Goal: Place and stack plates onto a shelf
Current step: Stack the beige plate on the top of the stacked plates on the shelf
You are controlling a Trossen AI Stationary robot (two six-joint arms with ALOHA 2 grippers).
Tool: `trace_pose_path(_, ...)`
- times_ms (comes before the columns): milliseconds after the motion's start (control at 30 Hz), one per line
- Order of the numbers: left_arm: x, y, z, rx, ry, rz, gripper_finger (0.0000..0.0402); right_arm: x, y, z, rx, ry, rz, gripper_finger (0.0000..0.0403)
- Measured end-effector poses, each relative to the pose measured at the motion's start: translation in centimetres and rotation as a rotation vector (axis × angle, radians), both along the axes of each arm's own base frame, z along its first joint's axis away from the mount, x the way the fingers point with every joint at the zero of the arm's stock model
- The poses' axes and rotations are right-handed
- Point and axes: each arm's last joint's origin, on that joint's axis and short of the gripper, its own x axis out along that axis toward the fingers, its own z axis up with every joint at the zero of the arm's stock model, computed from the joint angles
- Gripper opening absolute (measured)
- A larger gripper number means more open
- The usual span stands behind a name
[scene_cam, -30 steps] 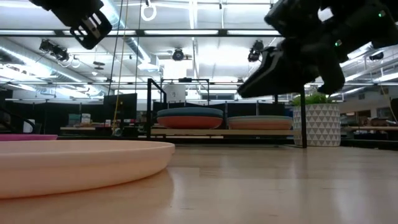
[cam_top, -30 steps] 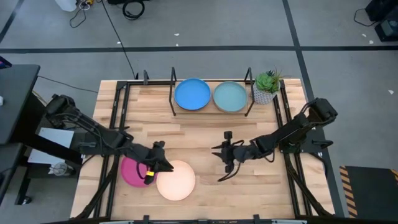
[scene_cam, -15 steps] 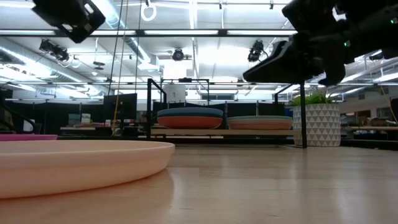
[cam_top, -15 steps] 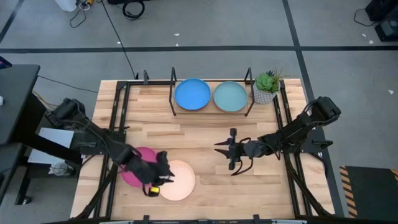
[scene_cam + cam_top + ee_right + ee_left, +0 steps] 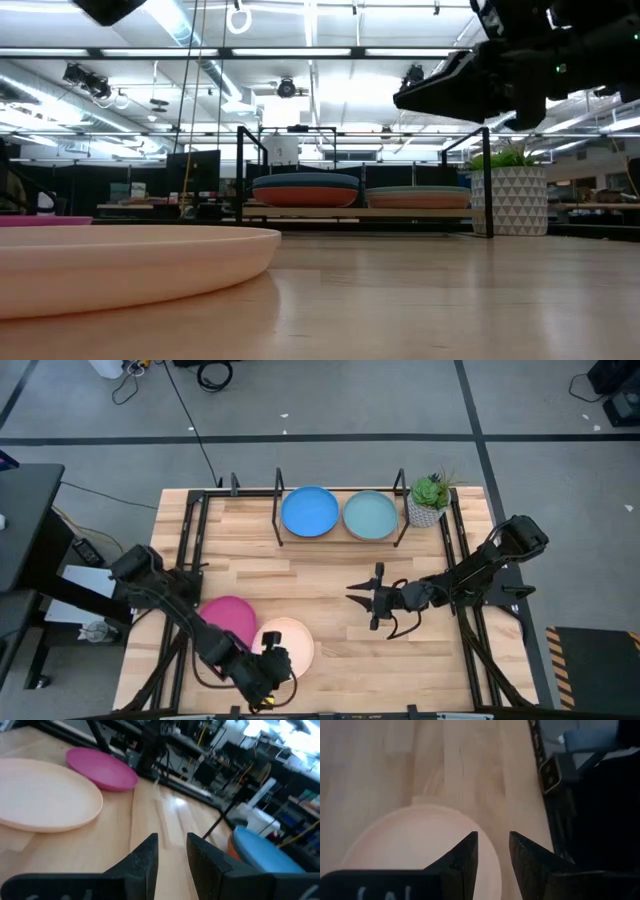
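Note:
A cream plate [image 5: 293, 643] and a magenta plate [image 5: 228, 620] lie flat on the table near its near-left part, their rims meeting. On the shelf [image 5: 341, 543] at the far edge sit two stacks, one topped by a blue plate [image 5: 309, 512], one by a light teal plate [image 5: 370, 516]. My left gripper [image 5: 273, 658] hovers open over the cream plate's [image 5: 420, 850] near rim, its fingers pointing down. My right gripper [image 5: 373, 598] hangs open above the table's middle, off the wood, and its wrist view looks toward the cream plate [image 5: 45, 795] and the magenta plate [image 5: 102, 767].
A small potted plant [image 5: 428, 500] stands right of the shelf. Black frame rails [image 5: 190, 575] run along both table sides. Bare wood lies between the shelf and the two loose plates. In the low view the stacks [image 5: 305, 188] show several plates under the top ones.
My left gripper has swung toward the table's near edge, from between the magenta and cream plates to the cream plate's near rim, and has come down. My right gripper has drifted a little to the right and up and has levelled out. No plate has moved.

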Motion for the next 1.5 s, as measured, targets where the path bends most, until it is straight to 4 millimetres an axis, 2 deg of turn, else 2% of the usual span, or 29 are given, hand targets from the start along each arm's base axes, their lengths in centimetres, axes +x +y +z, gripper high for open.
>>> trace_pose_path(267,-0.6,-1.3,-2.0,-0.005,0.106,0.080,0.0119,0.3,-0.5,0.5,-0.034,-0.038,0.043,0.0108)
trace_pose_path(667,-2.3,-2.4,-3.3,-0.024,0.195,0.180,0.0117,0.9,-1.9,0.7,-0.017,-0.061,0.111,0.0108)
trace_pose_path(933,-2.5,-3.4,-6.4,0.008,0.303,0.160,0.0104,1.1,-2.4,0.9,-0.007,-0.077,0.160,0.0108)
trace_pose_path(1233,-2.8,-3.5,-6.7,0.054,0.305,0.144,0.0103,1.2,-2.8,0.9,0.000,-0.081,0.182,0.0108)
trace_pose_path(1500,-3.0,-3.6,-8.2,0.164,0.333,0.068,0.0102,1.3,-3.1,0.9,0.003,-0.082,0.201,0.0108)
